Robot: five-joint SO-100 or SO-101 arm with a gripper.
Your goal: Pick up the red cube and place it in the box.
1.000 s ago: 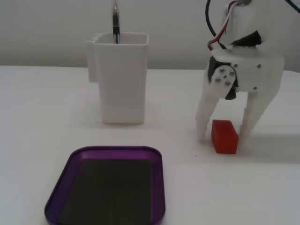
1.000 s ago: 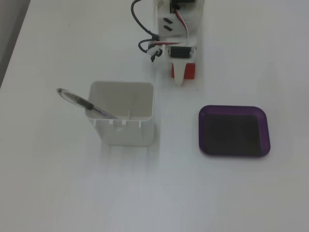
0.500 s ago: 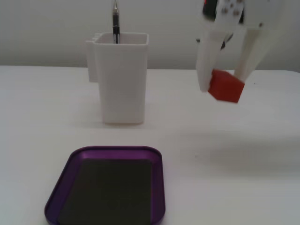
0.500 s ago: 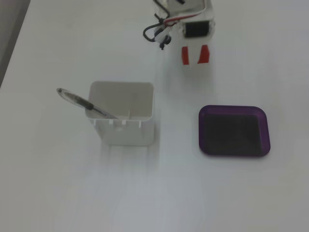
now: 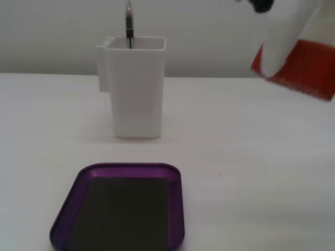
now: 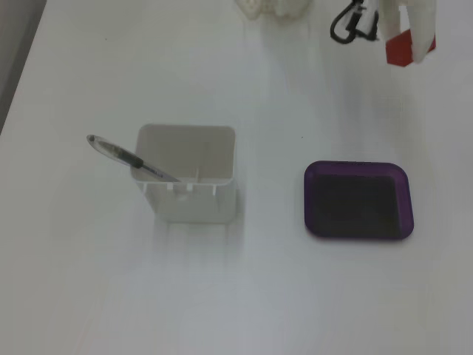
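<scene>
Toward the desk's left side in the top-down fixed view stands a white container (image 6: 191, 181), open mouth up, with a pen (image 6: 126, 157) propped in it, leaning out over its left rim; it plays no part in the task and sits well apart from everything else. To its right, near the desk's right edge, the box (image 6: 358, 200) lies flat and empty, its dark floor bare, so it is ready to receive something from above. Up by the far right corner the red cube (image 6: 400, 50) is off the desk, clasped by the white gripper (image 6: 411, 38); the low fixed view shows the same, the cube (image 5: 306, 70) hanging in the air partly behind a white finger (image 5: 282, 42). It is probably held high to clear the box's rim on the way over. The cube is not yet above the box. No brand, label or writing can be read anywhere.
</scene>
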